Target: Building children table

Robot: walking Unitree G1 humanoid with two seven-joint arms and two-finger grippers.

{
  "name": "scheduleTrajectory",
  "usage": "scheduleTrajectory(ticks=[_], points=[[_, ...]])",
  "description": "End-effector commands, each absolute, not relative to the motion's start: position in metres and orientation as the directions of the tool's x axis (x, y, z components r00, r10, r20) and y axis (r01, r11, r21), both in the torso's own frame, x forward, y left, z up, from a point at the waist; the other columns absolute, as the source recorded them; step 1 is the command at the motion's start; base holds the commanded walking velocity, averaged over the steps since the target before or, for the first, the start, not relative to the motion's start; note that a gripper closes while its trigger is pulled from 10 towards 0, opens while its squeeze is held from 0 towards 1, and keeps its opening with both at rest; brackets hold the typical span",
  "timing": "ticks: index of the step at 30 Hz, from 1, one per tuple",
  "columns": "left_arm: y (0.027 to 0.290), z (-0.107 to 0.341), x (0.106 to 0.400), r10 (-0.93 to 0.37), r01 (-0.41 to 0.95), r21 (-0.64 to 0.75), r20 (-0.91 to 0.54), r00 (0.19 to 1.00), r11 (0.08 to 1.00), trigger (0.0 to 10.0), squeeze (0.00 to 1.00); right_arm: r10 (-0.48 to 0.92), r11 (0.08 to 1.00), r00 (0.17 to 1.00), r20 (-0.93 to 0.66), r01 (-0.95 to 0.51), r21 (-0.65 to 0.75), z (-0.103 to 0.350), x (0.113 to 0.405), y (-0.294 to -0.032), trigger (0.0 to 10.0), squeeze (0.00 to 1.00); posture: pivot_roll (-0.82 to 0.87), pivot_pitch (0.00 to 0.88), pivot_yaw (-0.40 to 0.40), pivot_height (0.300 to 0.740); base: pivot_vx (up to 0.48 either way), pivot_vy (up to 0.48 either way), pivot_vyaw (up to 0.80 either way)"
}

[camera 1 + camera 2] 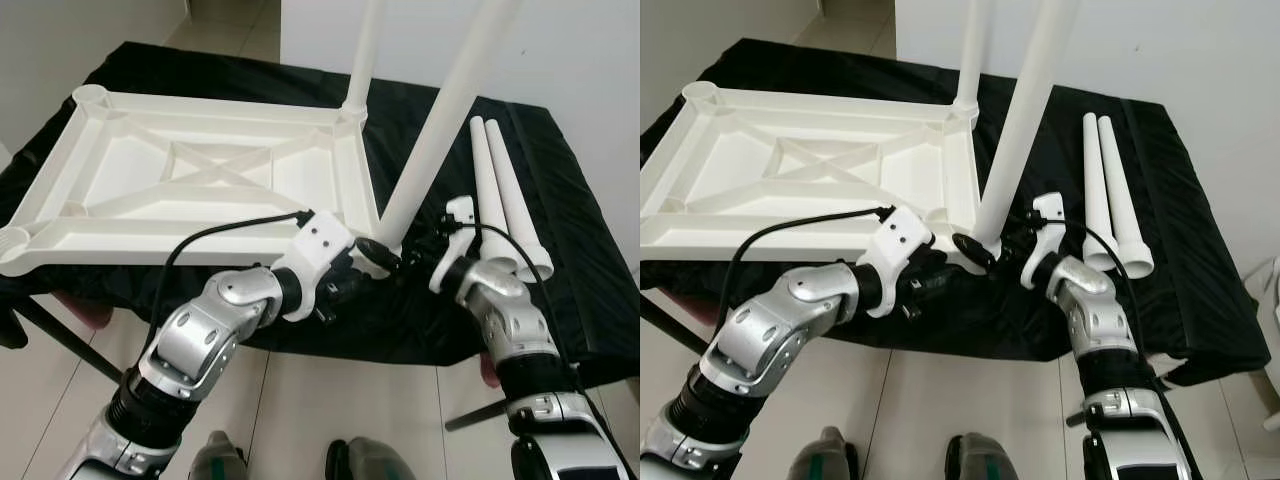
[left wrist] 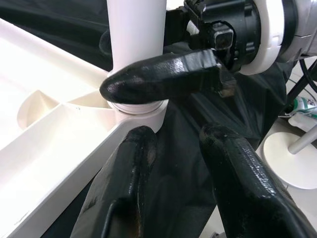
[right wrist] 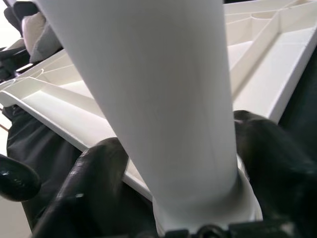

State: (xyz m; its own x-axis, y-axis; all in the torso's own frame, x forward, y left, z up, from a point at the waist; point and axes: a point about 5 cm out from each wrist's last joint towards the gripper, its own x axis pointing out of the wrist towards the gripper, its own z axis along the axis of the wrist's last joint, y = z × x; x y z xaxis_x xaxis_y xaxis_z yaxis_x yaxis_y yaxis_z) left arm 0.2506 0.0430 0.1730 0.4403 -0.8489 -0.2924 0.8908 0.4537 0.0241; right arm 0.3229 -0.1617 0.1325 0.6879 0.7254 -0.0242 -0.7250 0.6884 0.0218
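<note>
Black cloth [image 1: 560,270] drapes the desk across the whole upper and middle frame. On it, filling the upper left, lies the white plastic tabletop [image 1: 200,180], underside up, ribs crossing in its middle. One white leg [image 1: 362,60] stands in the tabletop's far right corner socket at top centre. A second leg [image 1: 445,120] leans from the top of the frame down into the near right corner socket at mid-frame. Two loose legs [image 1: 505,195] lie side by side on the cloth at centre right. The right pincer [image 3: 173,183] pinches the leaning leg just above the socket, a black finger on each side. The left pincer [image 2: 178,158], at lower centre, sits just beside that socket with its fingers spread, holding nothing
</note>
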Motion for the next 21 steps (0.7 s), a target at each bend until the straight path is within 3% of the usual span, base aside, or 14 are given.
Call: scheduleTrajectory(ticks=[1, 2, 3, 13, 21], points=[[0.044, 0.175, 0.253, -0.836, 0.881, 0.041, -0.298, 0.46, 0.471, 10.0, 0.0, 0.726, 0.687, 0.687, -0.028, -0.726, 0.024, 0.131, 0.323, -0.166, 2.0, 0.0, -0.02, 0.018, -0.043, 0.74, 0.0, 0.0, 0.0], [0.044, 0.175, 0.253, -0.836, 0.881, 0.042, -0.298, 0.461, 0.471, 10.0, 0.0, 0.725, 0.689, 0.688, -0.02, -0.724, 0.031, 0.132, 0.324, -0.166, 2.0, 0.0, -0.02, 0.017, -0.044, 0.74, 0.0, 0.0, 0.0], [0.045, 0.175, 0.253, -0.835, 0.88, 0.043, -0.297, 0.463, 0.473, 10.0, 0.0, 0.72, 0.693, 0.693, -0.013, -0.72, 0.034, 0.133, 0.326, -0.166, 0.0, 0.0, -0.02, 0.018, -0.045, 0.74, 0.0, 0.0, 0.0], [0.045, 0.176, 0.252, -0.834, 0.878, 0.041, -0.295, 0.467, 0.477, 10.0, 0.0, 0.701, 0.713, 0.713, -0.008, -0.701, 0.022, 0.131, 0.332, -0.165, 0.0, 0.0, -0.02, 0.024, -0.049, 0.74, 0.0, 0.0, 0.0], [0.044, 0.176, 0.251, -0.835, 0.878, 0.035, -0.293, 0.466, 0.477, 10.0, 0.0, 0.581, 0.813, 0.814, 0.002, -0.581, 0.037, 0.13, 0.329, -0.155, 0.0, 0.0, -0.02, 0.03, -0.055, 0.74, 0.0, 0.0, 0.0]])
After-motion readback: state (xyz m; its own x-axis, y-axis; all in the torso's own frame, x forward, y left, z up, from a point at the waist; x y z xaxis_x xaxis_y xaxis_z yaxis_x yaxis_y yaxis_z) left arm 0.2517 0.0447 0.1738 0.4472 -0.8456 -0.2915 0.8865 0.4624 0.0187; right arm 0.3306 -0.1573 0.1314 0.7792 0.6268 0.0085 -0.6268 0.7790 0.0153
